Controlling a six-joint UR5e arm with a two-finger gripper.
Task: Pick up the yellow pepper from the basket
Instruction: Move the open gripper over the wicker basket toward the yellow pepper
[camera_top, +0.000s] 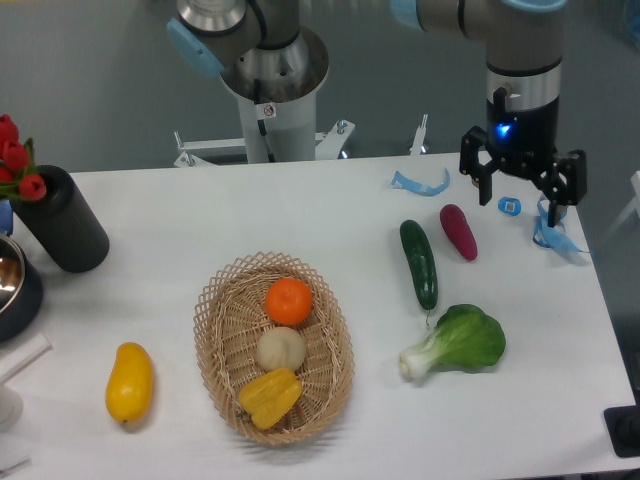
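We see the pepper (270, 397) at the basket's (218, 330) near end, well apart from our tool (523, 190), which hangs empty, fingers spread.

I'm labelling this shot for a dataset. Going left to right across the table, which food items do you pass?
Yellow mango-like fruit → yellow pepper in the basket → cucumber → purple vegetable. The orange, pale ball and bok choy overlap these.

Grey arm (524, 40) — blue caps, black tool (522, 185)
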